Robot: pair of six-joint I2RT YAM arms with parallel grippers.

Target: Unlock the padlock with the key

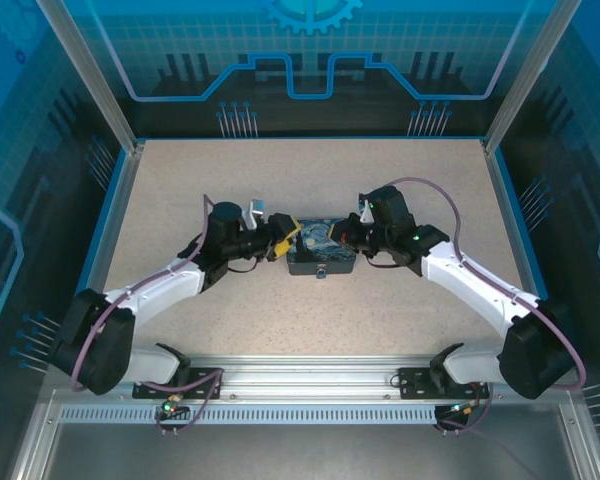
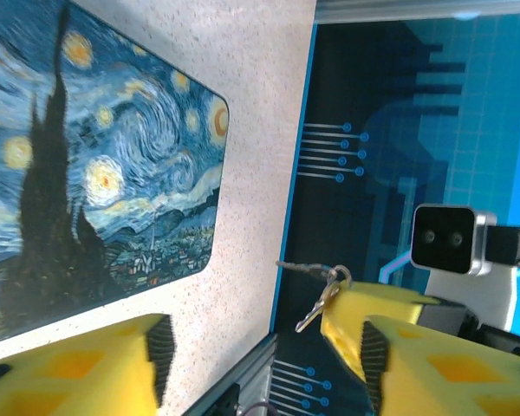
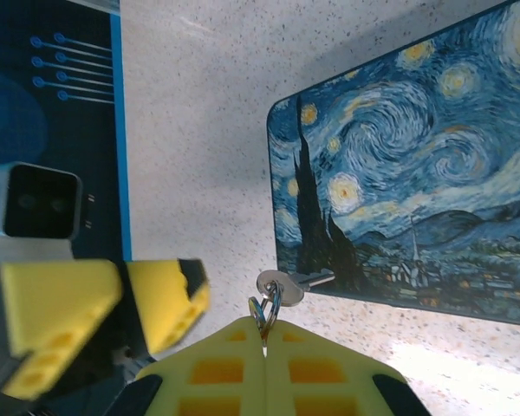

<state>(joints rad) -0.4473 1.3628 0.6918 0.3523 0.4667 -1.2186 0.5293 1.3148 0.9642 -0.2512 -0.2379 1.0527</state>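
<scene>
Pinching the ring of the key (image 3: 296, 282), the right gripper (image 3: 264, 334) has its jaws pressed together on it, just off the corner of the painted box (image 3: 416, 173). The key looks light, thin and stiff. It is slick metal, free to swivel on its ring, so I judge a hold on the flat bow steadier than one on the ring. The left gripper (image 2: 264, 355) stands close beside it, jaws apart with nothing between them. The padlock (image 1: 322, 272) seems to be the tiny dark thing at the box's near edge, too small to be sure.
</scene>
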